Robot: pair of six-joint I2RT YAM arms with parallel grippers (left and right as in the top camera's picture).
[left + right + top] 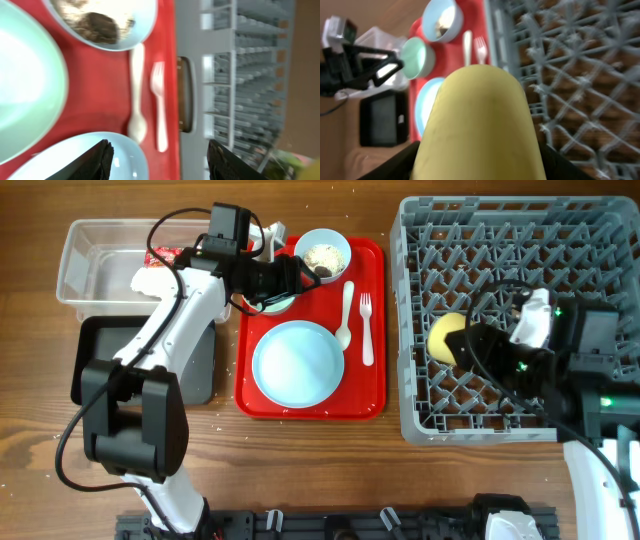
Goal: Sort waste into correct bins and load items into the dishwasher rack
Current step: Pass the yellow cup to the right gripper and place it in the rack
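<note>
Yellow cup — clamped in right pincer.

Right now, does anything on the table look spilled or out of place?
Yes. Small white crumbs lie scattered on the wooden table beside the red tray, as if spilled. Nothing else looks askew.

The left arm and right arm are white-shelled with black joints and looping black cables.

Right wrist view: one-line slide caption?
Right end effector holds yellow cup over the dishwasher rack, red tray beyond.
</note>
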